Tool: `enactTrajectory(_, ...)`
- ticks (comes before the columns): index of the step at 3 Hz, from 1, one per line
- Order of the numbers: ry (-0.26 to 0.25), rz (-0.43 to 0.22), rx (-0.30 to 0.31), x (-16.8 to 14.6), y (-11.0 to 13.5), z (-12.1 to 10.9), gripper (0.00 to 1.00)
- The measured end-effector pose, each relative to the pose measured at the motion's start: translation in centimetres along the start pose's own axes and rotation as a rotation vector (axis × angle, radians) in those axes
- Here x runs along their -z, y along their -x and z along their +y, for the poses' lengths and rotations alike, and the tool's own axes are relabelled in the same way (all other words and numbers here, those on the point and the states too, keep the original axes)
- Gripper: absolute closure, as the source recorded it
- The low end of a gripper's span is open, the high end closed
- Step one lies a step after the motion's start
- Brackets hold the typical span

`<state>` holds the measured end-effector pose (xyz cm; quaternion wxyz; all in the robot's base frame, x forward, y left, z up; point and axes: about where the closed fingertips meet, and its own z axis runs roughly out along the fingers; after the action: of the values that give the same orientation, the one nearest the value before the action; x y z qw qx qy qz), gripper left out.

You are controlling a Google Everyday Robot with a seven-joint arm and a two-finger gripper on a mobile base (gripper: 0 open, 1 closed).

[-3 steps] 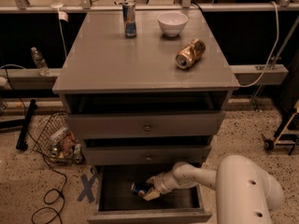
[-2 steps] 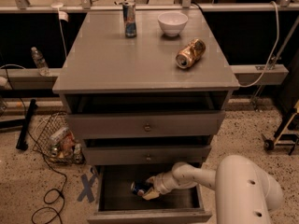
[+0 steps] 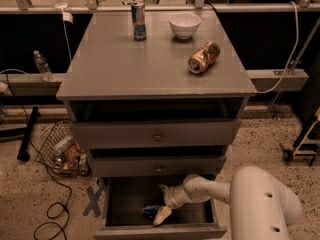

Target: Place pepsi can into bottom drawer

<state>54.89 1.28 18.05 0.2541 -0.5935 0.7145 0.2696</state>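
Note:
The pepsi can, blue, lies low inside the open bottom drawer, near its front left. My gripper reaches down into this drawer from the right on the white arm. It is open at the can, and one cream finger shows just right of the can. The can sits at or just above the drawer floor; I cannot tell whether it touches.
On the cabinet top stand a slim blue-silver can and a white bowl, and a gold-brown can lies on its side. The two upper drawers stick out slightly. A wire basket and cables lie on the floor at left.
The gripper has opened inside the bottom drawer, and the can went down toward the drawer floor.

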Motion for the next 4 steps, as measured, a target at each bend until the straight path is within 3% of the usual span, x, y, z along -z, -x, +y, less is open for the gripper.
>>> enactTrajectory(2,-0.002,-0.015,0.005,0.7,0.0,0.2,0.0)
enactTrajectory(4,-0.097,-0.038,-0.02,7.0,-1.5,0.7,0.0)
